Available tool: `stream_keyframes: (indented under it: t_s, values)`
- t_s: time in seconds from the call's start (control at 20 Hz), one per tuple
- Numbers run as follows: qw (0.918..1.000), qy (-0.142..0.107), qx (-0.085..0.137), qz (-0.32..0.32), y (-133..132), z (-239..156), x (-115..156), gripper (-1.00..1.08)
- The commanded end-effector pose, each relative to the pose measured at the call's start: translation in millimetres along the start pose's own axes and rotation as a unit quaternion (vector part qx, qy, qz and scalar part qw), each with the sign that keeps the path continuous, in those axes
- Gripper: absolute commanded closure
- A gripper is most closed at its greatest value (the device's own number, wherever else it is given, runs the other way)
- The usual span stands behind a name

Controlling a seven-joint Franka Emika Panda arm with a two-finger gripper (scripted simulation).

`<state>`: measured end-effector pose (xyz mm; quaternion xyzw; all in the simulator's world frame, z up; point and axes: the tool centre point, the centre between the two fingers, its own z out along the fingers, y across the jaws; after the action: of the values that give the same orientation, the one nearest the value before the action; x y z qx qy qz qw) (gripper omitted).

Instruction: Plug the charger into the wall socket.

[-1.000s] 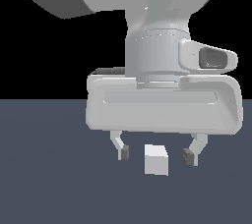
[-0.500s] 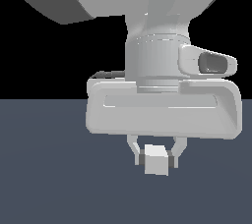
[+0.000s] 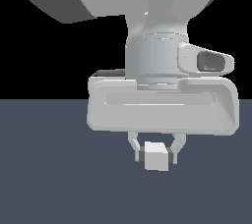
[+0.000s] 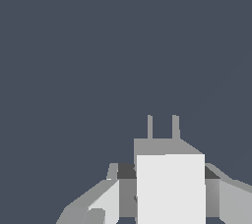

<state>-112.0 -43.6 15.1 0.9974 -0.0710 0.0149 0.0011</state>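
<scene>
The charger (image 3: 157,156), a pale cube with two prongs visible in the wrist view, sits clamped between the fingers (image 3: 139,155) of the gripper (image 3: 156,157), low over the dark blue-grey floor (image 3: 44,169).

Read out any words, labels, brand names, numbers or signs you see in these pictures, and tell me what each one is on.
None: no text, number, logo or sign can be read in either view.
The small whitish-grey cube-like charger is blank on every face shown; its two prongs are unmarked.
The light-grey gripper and the robot's pale wrist housing bear no lettering.
The dark blue-grey floor is plain.
</scene>
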Motion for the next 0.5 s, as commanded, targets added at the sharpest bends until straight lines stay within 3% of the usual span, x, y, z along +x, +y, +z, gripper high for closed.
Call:
stream_keyframes:
  t_s: [0.0, 0.45]
  values:
    - [1.0000, 0.000, 0.000, -0.002, 0, -4, 6, 1.08]
    - [0.9999, 0.001, 0.000, -0.016, 0, -33, 48, 1.08]
